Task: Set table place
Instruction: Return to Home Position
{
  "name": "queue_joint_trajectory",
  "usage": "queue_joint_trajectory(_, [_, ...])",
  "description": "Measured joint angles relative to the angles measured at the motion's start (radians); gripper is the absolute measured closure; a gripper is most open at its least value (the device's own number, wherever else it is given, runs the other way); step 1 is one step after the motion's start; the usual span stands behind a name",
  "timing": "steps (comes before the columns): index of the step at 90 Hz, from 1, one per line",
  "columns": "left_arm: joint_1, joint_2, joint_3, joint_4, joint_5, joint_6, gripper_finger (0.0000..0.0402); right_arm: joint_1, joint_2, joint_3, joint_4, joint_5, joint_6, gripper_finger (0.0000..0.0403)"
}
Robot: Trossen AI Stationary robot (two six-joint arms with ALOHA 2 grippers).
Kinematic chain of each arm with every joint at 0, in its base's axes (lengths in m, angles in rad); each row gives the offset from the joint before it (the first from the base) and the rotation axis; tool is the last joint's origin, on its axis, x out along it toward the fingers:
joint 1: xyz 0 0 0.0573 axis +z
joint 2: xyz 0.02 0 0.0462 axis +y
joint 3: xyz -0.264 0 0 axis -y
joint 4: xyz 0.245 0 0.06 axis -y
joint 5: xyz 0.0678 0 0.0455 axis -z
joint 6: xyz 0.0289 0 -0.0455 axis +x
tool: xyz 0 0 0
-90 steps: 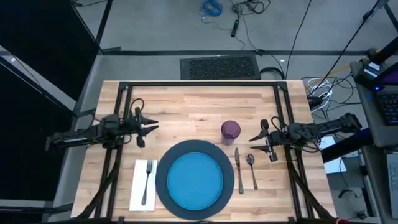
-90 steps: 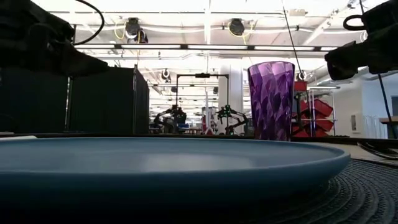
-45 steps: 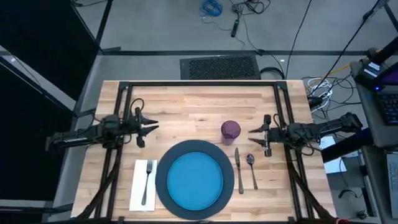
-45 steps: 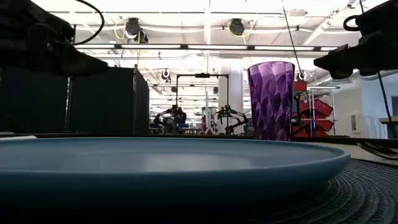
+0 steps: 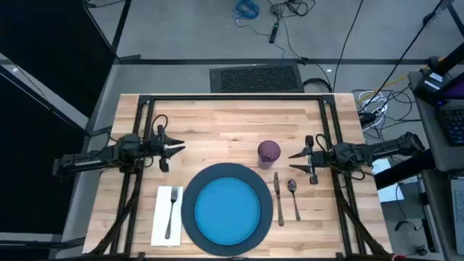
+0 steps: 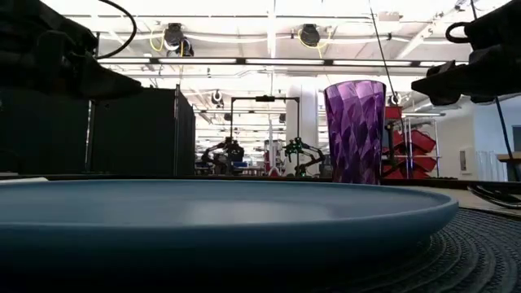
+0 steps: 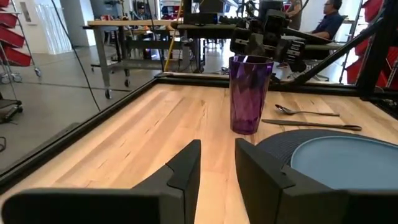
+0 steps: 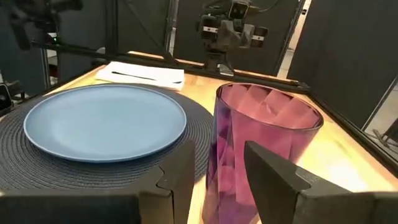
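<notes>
Fork (image 5: 172, 211), knife (image 5: 278, 200), spoon (image 5: 293, 196): one of each.

Low view: plate (image 6: 203, 212) cut off at L edge, cup (image 6: 355, 130) base hidden.

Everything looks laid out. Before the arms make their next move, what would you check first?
1. Right gripper clear of the faceted purple cup: ok, open, beside it with a gap.
2. Left gripper open and empty: ok.
3. Cup upright: ok.
4. Metal fork on the white cloth napkin: ok.
5. Metal knife and spoon side by side beside the dark round charger: ok.
6. Blue round plate centred on the charger: ok.
</notes>
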State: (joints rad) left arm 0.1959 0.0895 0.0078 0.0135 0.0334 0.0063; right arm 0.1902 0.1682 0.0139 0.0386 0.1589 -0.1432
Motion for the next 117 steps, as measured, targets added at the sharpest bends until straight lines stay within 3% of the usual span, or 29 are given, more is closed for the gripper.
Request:
queue_joint_trajectory(13, [0.000, 0.000, 0.000, 0.000, 0.000, 0.000, 0.0318, 0.000, 0.000, 0.000, 0.002, 0.024, 0.031, 0.0280])
queue_joint_trajectory(33, [0.000, 0.000, 0.000, 0.000, 0.000, 0.000, 0.0318, 0.000, 0.000, 0.000, 0.023, 0.184, 0.078, 0.0280])
queue_joint_trajectory(117, [0.000, 0.000, 0.000, 0.000, 0.000, 0.000, 0.0318, 0.000, 0.000, 0.000, 0.023, 0.176, 0.079, 0.0280])
